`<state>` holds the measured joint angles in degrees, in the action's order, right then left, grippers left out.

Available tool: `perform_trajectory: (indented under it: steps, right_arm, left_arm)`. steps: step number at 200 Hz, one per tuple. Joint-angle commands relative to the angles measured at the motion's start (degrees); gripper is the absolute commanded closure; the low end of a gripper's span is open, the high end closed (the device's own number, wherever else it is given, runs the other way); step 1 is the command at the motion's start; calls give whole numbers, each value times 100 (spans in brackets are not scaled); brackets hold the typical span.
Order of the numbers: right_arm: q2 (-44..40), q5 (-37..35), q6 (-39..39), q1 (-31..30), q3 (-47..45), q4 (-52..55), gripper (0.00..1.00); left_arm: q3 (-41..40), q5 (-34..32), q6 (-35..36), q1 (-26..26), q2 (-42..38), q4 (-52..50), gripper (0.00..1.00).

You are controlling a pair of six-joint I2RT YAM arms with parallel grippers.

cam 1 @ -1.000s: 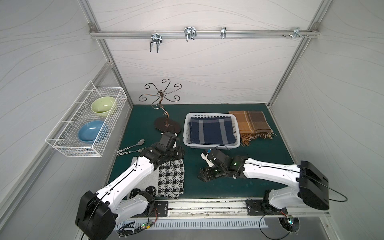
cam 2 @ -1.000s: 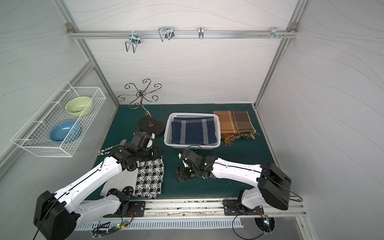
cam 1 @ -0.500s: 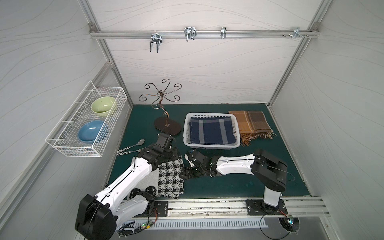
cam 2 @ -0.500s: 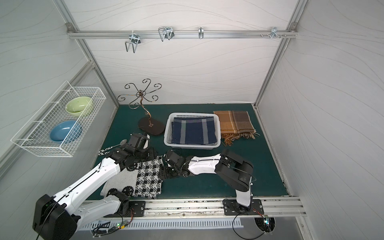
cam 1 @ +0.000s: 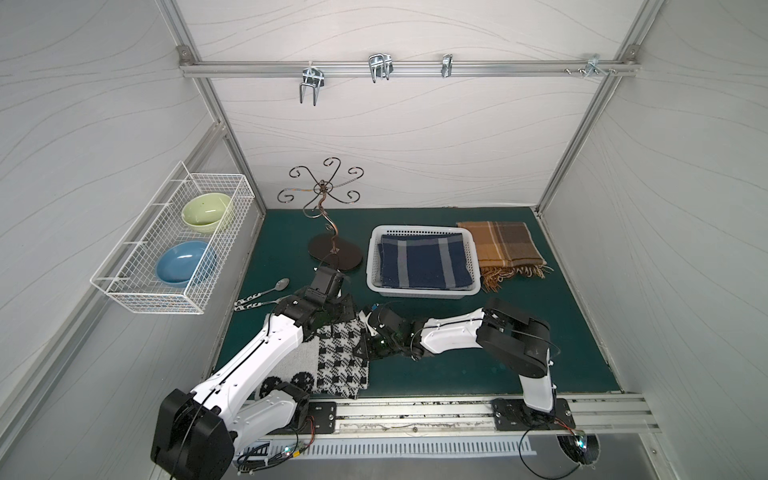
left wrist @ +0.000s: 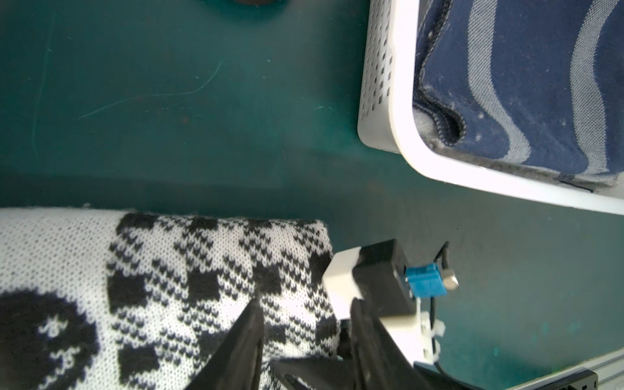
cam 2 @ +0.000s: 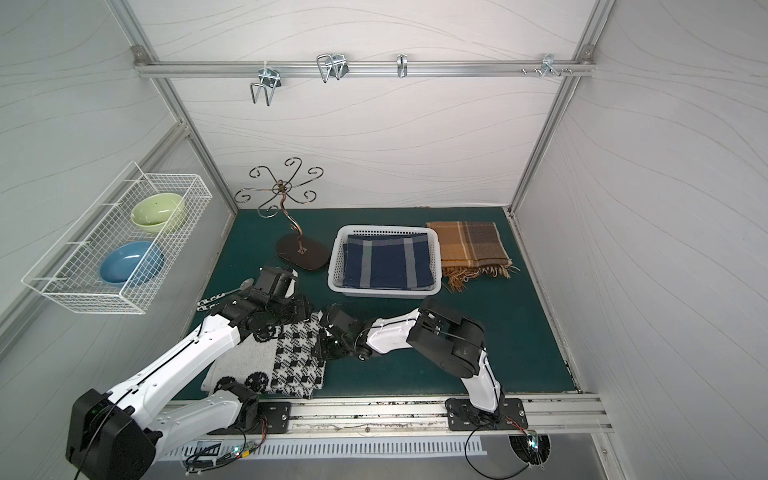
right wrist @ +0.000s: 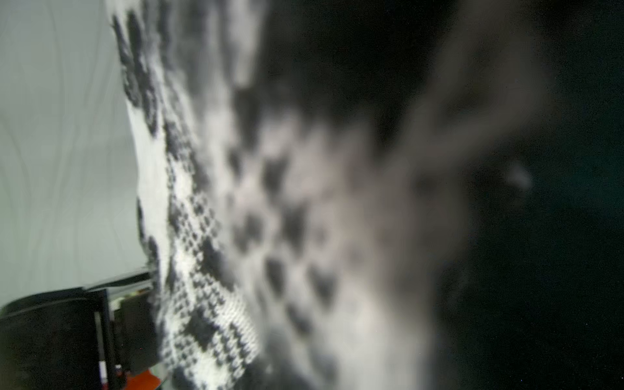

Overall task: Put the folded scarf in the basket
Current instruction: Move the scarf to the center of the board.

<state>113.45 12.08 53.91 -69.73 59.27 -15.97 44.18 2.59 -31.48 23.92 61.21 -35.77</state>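
1. A black-and-white knitted scarf with a check pattern [right wrist: 209,270] fills most of the view and is largely blurred.
2. A pale grey wall panel [right wrist: 60,135] shows beyond its edge.
3. A black machine housing [right wrist: 54,337] sits just beside the scarf, next to a small red patch [right wrist: 141,381].

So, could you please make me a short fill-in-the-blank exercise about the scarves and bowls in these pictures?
The striped scarf in the basket is dark ___.
The checked scarf near the front is black and ___.
The fringed scarf beside the basket is ___.
The wire rack holds a blue bowl and a ___ one.
Missing words: blue, white, brown, green.
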Motion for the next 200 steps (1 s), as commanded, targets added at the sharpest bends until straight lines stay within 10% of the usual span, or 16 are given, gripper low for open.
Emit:
perform_trajectory:
  steps: [1, 136, 200]
  right_arm:
    - [-250, -162, -65, 96, -381, 225, 100]
    - [-4120, 440, -1734, 2509, -3152, 3216, 96]
    - [-4909, 426, -1670, 2889, -3368, 3628, 50]
  left_arm:
    - [101, 154, 27, -45, -101, 120, 55]
    - [-992, 357, -508, 165, -417, 912, 49]
    - [-1502, 229, -645, 368, -180, 1312, 48]
